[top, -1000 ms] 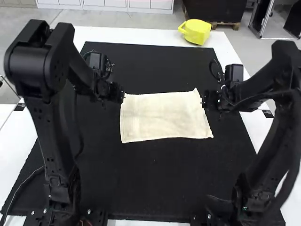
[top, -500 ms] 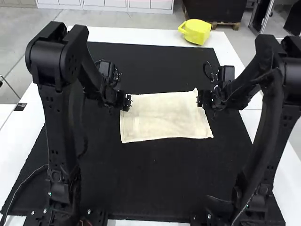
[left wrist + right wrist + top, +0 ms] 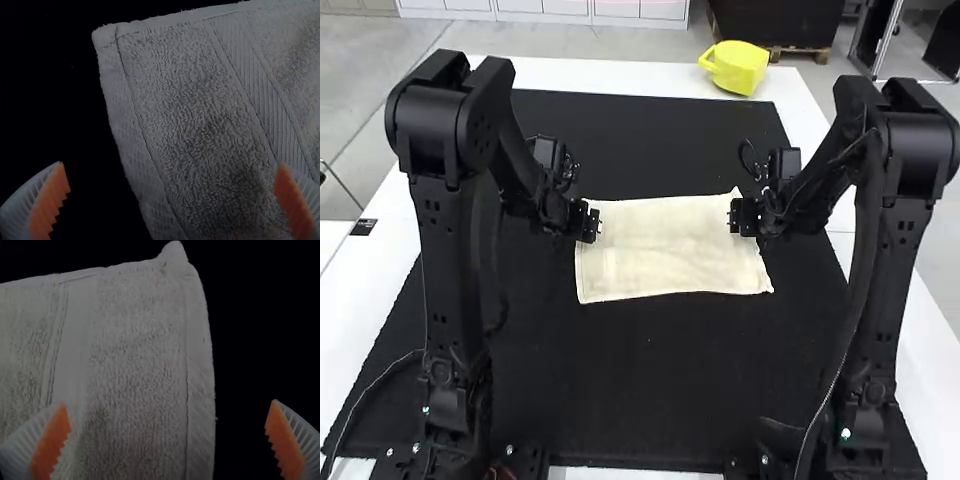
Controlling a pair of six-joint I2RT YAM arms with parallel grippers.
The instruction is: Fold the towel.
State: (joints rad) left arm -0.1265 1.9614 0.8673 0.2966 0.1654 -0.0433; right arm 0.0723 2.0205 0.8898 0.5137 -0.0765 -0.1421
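The towel point(image 3: 670, 250) lies spread flat on the black mat point(image 3: 650, 375), with no fold evident; all the folding seems left to do. Near its far corners, the left gripper point(image 3: 595, 222) and right gripper point(image 3: 734, 217) have their fingers apart, empty.

A white table point(image 3: 610, 76) covered largely by a black mat point(image 3: 650, 390).
On the mat, a cream towel point(image 3: 670, 255) is laid flat, its far corners near the left gripper point(image 3: 592, 222) and right gripper point(image 3: 736, 217); beyond the latter, a yellow container point(image 3: 738, 68) is set.
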